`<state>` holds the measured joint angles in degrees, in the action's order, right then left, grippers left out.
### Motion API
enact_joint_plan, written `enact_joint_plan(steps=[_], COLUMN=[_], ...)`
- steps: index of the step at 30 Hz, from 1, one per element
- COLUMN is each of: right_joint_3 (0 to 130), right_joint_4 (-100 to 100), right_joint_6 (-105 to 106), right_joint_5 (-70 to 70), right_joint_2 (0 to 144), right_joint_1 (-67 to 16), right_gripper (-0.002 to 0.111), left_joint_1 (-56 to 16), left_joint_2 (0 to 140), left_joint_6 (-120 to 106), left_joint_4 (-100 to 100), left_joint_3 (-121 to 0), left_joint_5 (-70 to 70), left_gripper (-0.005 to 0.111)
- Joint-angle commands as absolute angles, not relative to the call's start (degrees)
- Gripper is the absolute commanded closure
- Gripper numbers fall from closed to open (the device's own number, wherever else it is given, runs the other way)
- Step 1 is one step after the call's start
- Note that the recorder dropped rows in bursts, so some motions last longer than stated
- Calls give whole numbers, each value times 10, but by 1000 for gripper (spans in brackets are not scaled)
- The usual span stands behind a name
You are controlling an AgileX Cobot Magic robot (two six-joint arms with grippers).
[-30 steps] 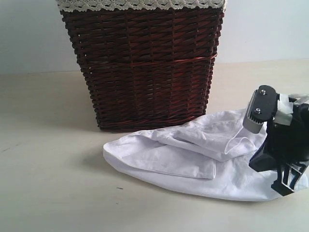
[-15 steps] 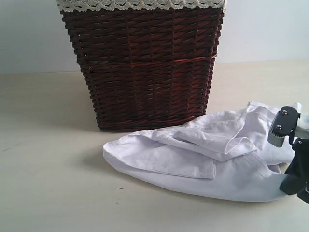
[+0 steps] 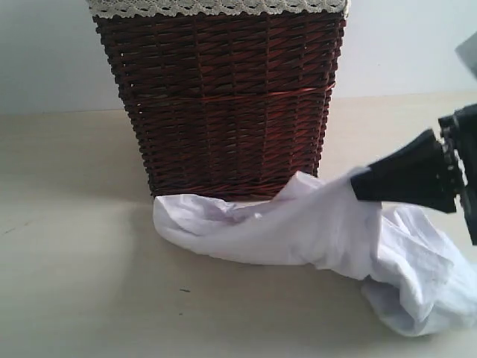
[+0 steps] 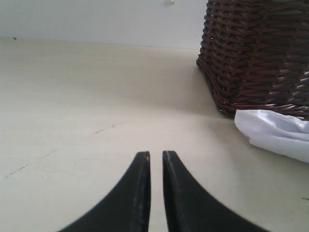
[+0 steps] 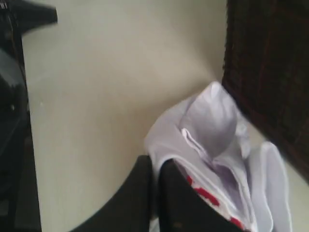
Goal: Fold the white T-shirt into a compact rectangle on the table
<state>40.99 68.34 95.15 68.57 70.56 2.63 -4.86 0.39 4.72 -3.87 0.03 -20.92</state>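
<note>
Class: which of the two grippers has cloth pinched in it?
The right gripper, shut on the white T-shirt; the left gripper hangs slightly open, holding nothing.

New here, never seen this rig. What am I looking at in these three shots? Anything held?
It is a robot with two arms, each ending in a black two-finger gripper. The wide shot comes from a camera off the arms, facing the table. The other two come from cameras on the wrists, looking along the fingers. On the table stand a dark wicker basket and, at its base, a crumpled white T-shirt. The right gripper is shut on a fold of the shirt and holds that part up off the table. Its wrist view shows red lettering on the cloth. The left gripper hangs over bare table, fingers almost together, holding nothing.
</note>
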Motion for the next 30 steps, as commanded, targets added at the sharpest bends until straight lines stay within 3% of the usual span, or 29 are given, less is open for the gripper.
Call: enact_joint_plan(steps=[1,6,14,24,30], right_joint_3=[409,409,433,433,433], right_joint_4=[698,569,857,587,540], right_joint_6=[941,932,948,927,909], right_joint_5=[700,700,700,700,700], right_joint_2=[679,703,700,700,700], right_joint_1=[27,27,27,27,27], right_gripper=[108,108,108,108,108], left_joint_1=[-52,-52,-52,-52,-52], left_joint_2=[0,0,0,0,0], left_joint_6=[46,46,46,46,46], left_joint_4=[-38,-38,-38,-38,-38], left_joint_3=[0,0,0,0,0], left_joint_5=[-206,-206,-206,-206,-206], left_gripper=[95,95,95,95,95])
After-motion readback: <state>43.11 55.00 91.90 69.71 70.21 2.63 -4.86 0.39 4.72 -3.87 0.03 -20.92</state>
